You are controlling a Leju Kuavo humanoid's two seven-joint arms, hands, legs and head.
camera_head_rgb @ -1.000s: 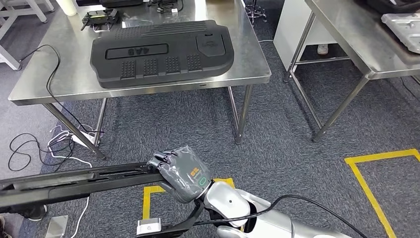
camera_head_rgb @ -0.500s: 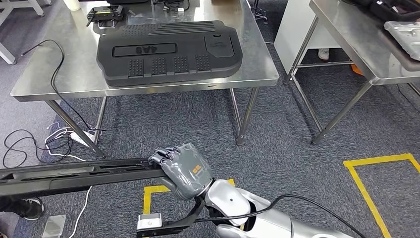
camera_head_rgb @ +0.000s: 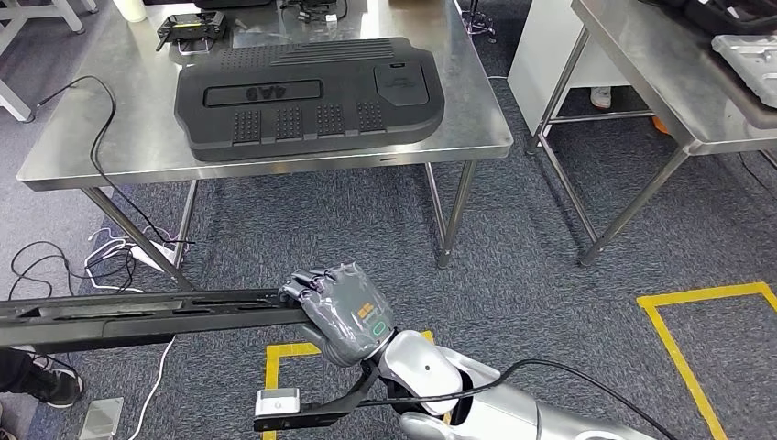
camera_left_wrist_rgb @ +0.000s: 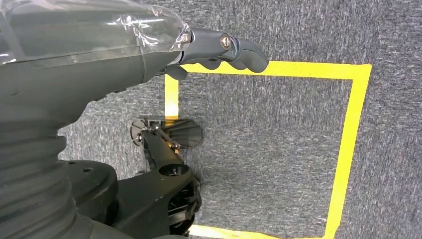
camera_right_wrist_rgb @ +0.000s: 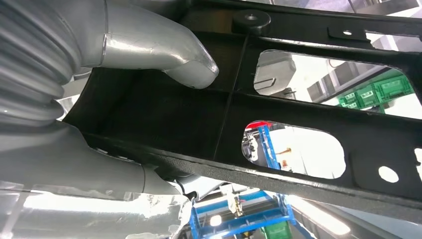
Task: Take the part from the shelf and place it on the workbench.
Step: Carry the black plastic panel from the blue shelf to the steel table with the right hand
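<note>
Carrying the long black part (camera_head_rgb: 137, 314), the right robot hand (camera_head_rgb: 337, 312) grips its end; the surface (camera_head_rgb: 110, 147) lies well ahead. Advise keeping it level, clearing the edge.

even bright light, steel glare

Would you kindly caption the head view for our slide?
Right hand grips a long black part above carpet, facing the steel workbench.
</note>
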